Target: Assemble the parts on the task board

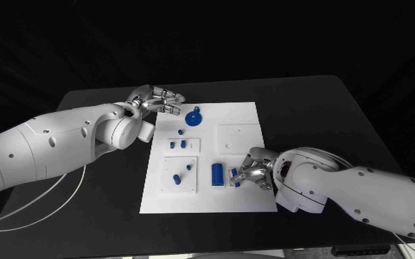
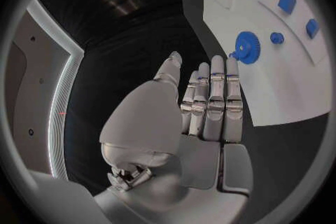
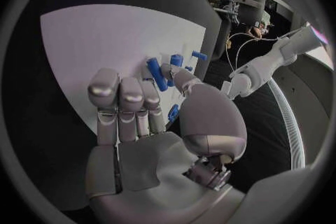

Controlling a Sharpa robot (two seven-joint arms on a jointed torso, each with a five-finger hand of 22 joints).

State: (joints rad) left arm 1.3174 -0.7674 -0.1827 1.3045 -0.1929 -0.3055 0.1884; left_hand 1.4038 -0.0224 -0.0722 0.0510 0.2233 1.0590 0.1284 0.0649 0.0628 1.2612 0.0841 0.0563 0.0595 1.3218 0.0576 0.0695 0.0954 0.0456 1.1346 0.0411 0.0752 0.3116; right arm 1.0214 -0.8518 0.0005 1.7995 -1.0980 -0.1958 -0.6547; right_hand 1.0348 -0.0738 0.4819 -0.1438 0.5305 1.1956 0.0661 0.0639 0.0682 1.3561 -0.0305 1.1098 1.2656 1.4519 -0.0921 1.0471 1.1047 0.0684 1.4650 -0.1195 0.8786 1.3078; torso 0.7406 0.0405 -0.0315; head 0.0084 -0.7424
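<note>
On the task board (image 1: 242, 151), lower middle, the right hand (image 1: 250, 172) is hovering over a long blue part (image 1: 217, 175); whether it is pinching anything, cannot tell. Part is looking light, rigid, slippery: take its long sides. Left hand (image 1: 158, 101) is held partly open above the table (image 1: 311, 109).

My right robot hand (image 1: 250, 172) covers part of a blue part (image 1: 234, 178); I can't tell whether it grips it.
</note>
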